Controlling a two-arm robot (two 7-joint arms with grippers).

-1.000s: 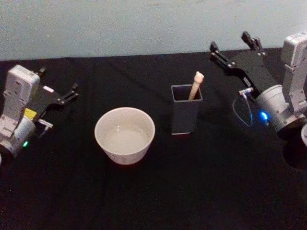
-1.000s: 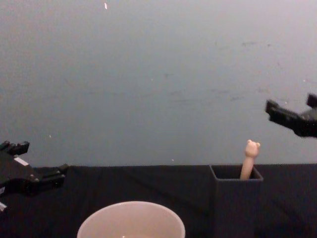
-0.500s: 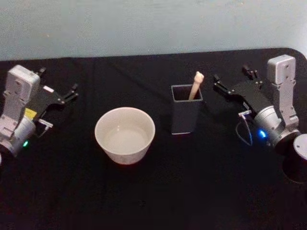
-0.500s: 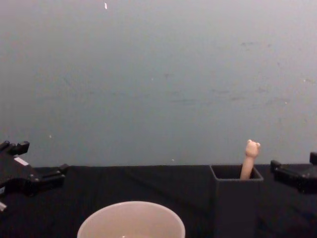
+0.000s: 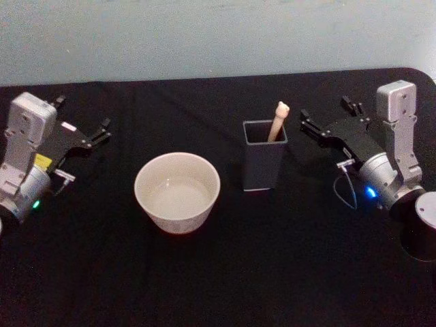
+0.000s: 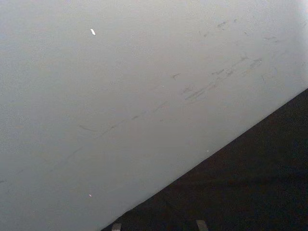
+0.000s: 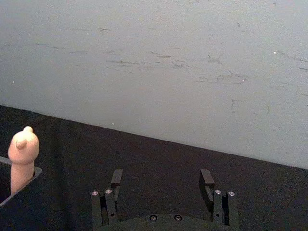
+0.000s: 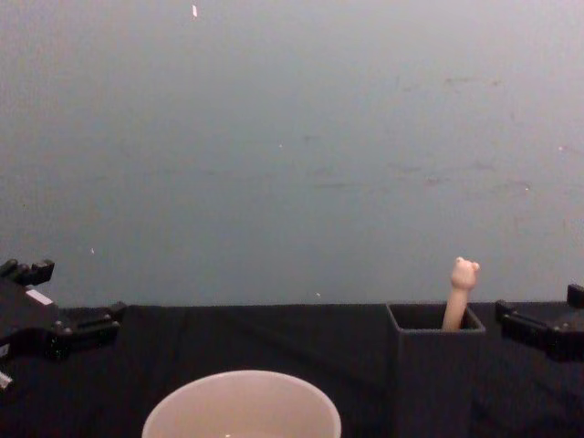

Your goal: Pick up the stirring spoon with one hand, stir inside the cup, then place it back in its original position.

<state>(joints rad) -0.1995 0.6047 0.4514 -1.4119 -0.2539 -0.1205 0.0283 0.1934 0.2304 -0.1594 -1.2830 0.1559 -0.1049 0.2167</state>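
Right pincer point(image 5: 327, 117), fingers spread, is beside the holder box point(image 5: 263, 163) containing the stirring spoon point(image 5: 277, 120). Left pincer point(image 5: 82, 122), spread, rests at the counter's point(image 5: 218, 286) left edge.

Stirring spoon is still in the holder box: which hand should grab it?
Right. The right hand sits open beside the holder box, near the stirring spoon. The left hand is to the left of the cup.
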